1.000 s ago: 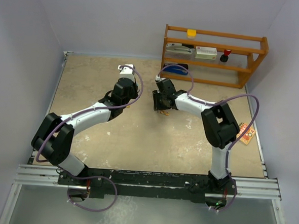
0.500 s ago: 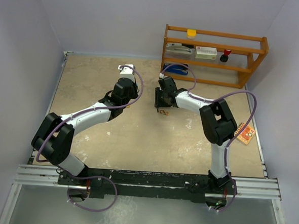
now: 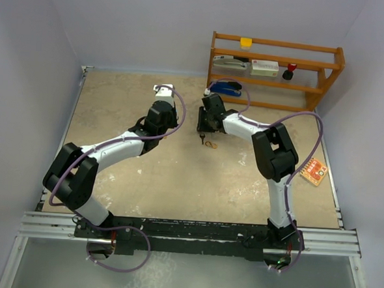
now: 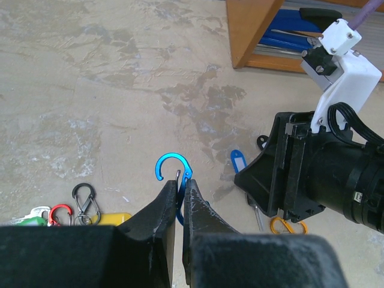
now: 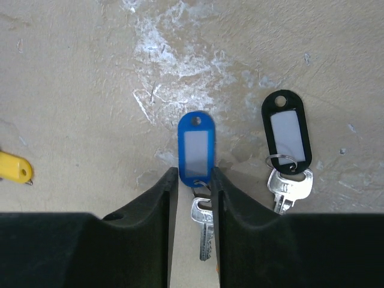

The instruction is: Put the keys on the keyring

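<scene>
Black-tagged key (image 5: 287,135) beside blue-tagged key (image 5: 196,146); wooden rack (image 3: 296,47) beyond

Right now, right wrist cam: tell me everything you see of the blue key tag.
The blue key tag is a rounded oblong of glossy plastic with a pale label window and a hole at its far end. It seems to lie flat on the table, a silver key ringed to its near end. The right gripper straddles that end, fingers at its edges; grip unconfirmed.

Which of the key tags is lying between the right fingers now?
The blue tag: its lower end sits between the right fingers. The black tag lies beside it, outside the fingers, and the yellow tag is far off at the other side.
</scene>
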`<state>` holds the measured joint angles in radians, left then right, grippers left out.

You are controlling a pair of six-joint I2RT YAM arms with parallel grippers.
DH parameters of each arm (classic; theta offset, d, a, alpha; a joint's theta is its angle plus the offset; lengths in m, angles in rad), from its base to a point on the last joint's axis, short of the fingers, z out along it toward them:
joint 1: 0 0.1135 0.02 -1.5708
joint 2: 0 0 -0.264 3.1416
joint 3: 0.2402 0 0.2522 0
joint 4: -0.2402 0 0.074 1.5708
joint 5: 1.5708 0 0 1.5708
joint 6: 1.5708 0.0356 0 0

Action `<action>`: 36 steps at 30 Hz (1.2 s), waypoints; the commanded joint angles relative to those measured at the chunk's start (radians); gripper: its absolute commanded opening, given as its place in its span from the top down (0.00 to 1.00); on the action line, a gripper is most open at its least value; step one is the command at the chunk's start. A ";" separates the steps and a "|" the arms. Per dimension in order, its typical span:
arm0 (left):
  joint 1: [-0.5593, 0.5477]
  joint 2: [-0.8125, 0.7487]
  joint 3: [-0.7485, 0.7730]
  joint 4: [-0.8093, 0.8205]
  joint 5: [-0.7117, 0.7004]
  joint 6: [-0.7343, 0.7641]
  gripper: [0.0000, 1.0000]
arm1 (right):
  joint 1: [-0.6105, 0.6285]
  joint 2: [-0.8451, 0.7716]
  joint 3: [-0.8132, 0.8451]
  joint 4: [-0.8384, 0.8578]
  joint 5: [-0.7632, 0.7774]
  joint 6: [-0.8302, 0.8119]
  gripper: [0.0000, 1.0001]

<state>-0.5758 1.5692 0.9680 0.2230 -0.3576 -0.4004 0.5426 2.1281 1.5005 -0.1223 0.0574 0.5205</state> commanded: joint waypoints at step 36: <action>0.008 -0.010 0.008 0.036 -0.014 0.008 1.00 | -0.001 -0.019 -0.004 -0.087 0.006 -0.055 0.70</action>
<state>-0.5758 1.5711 0.9680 0.2230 -0.3630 -0.4004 0.5434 2.1242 1.5028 -0.1600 0.0578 0.4870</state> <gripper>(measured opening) 0.020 0.278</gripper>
